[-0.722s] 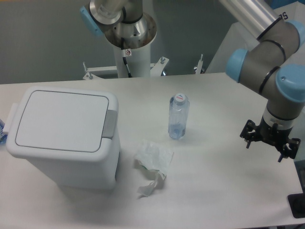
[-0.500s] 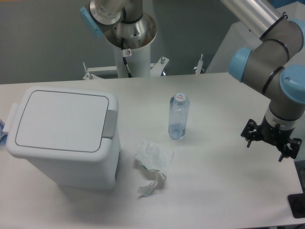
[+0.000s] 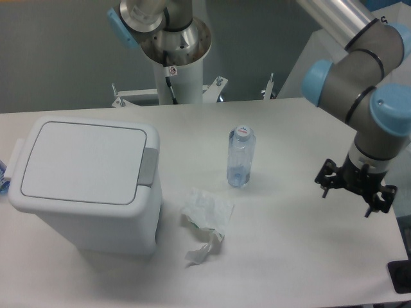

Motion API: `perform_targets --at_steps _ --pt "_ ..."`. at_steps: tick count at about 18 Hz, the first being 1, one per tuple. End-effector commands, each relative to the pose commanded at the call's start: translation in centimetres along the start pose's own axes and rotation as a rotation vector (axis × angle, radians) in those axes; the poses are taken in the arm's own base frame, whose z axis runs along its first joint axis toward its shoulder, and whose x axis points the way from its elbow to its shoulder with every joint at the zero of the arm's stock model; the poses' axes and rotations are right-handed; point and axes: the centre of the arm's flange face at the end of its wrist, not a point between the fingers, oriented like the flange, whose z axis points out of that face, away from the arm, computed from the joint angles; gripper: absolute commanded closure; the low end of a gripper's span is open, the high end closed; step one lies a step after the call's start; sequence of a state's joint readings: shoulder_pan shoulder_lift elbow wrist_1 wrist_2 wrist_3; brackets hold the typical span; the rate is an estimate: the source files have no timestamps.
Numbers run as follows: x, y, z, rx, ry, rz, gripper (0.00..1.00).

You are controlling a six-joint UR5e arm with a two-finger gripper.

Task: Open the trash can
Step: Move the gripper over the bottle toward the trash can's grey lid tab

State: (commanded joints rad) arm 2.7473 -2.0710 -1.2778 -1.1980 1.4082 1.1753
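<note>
Bottle point(image 3: 241, 164), crumpled tissue point(image 3: 205, 219) between hand point(image 3: 352, 186), trash can point(image 3: 87, 181)

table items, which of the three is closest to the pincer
The water bottle, standing upright mid-table. The crumpled tissue lies farther left of the pincer, and the trash can sits at the far left.
</note>
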Motion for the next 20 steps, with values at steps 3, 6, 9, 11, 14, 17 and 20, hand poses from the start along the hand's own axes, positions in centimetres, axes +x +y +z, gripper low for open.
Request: perform_targets --at_steps 3,6,9,11,14,17,20 --pt "1.5 -1.5 -1.4 0.019 0.028 -0.067 0.00" --pt "4.2 -3.5 -5.4 0.067 0.041 -0.096 0.00" --pt "6.9 -5.6 -7.3 0.117 0.079 -0.108 0.00" --pt "8.8 -6.9 -8.3 0.143 0.101 -0.110 0.00" --pt "11.2 -8.7 -10.8 0.212 0.123 -0.135 0.00" --pt "14.0 -10.5 -11.3 0.250 0.163 -0.140 0.00" --pt "16.0 -10.3 -11.7 0.253 0.175 -0.150 0.00"
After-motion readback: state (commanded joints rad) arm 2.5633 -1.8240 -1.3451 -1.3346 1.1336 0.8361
